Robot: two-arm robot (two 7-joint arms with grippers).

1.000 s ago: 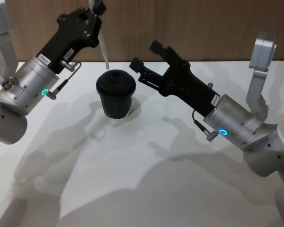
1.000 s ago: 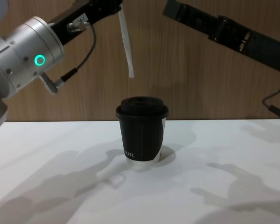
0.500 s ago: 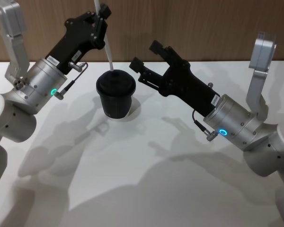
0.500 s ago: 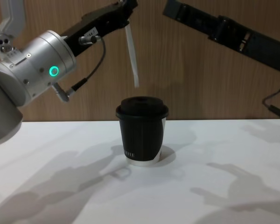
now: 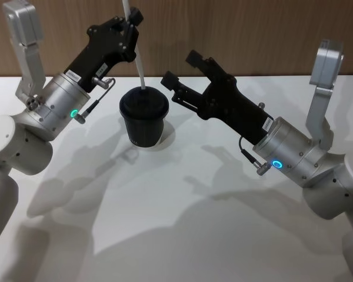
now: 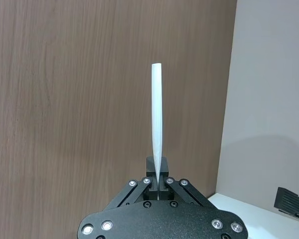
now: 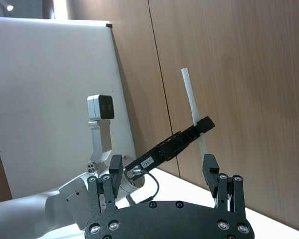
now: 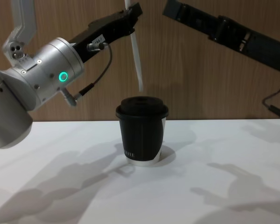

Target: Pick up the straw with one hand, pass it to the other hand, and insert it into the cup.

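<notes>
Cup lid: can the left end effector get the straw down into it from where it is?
Probably yes. The left end effector holds the straw near upright, tip just above the cup lid, nothing between.

Open gap between straw tip and cup lid, right pincer near cup, bare table in front

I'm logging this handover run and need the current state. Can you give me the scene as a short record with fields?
straw: near upright, lower tip just above the lid, not yet in
holder: left gripper, shut on the straw
cup: upright on the white table, lid on
right gripper: open, empty, raised beside the cup
</notes>
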